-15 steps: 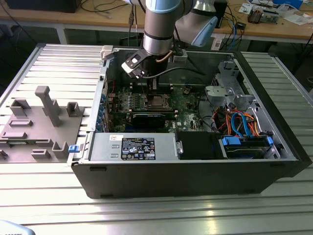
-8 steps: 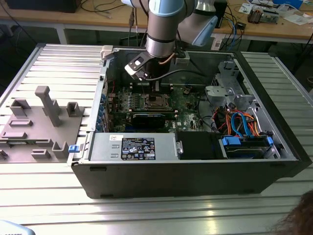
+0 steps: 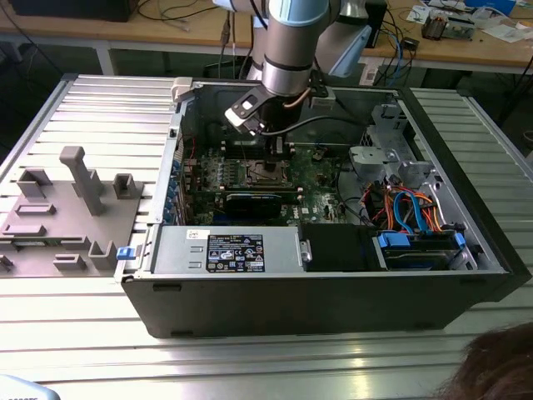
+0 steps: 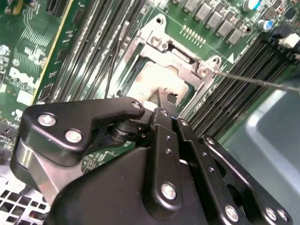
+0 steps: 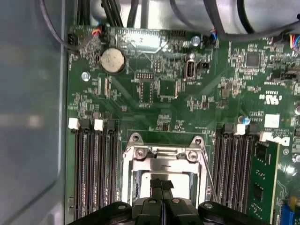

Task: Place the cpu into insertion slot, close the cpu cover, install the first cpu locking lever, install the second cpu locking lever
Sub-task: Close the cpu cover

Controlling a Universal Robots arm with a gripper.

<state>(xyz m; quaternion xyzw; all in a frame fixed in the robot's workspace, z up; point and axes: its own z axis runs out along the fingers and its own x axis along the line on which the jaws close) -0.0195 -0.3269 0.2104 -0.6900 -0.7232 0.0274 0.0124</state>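
cpu point(image 5: 183, 181) flat in insertion slot point(image 5: 135, 139)

arm point(image 3: 287, 71) — silver-grey tube, pale-blue joint cap | cable point(image 3: 326, 121) — black, looped | pincer point(image 4: 164, 101): black links, silver screws

Ribbed metal table point(image 3: 250, 367) under an open computer case point(image 3: 333, 292) and a grey fixture block point(image 3: 50, 225).

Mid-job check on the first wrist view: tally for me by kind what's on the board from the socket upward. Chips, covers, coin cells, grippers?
cpu, silver top showing through the cover's window: 1
cpu cover, silver frame: 1
coin cell, round and silver: 1
gripper, black, tips over the cpu: 1
Total: 4
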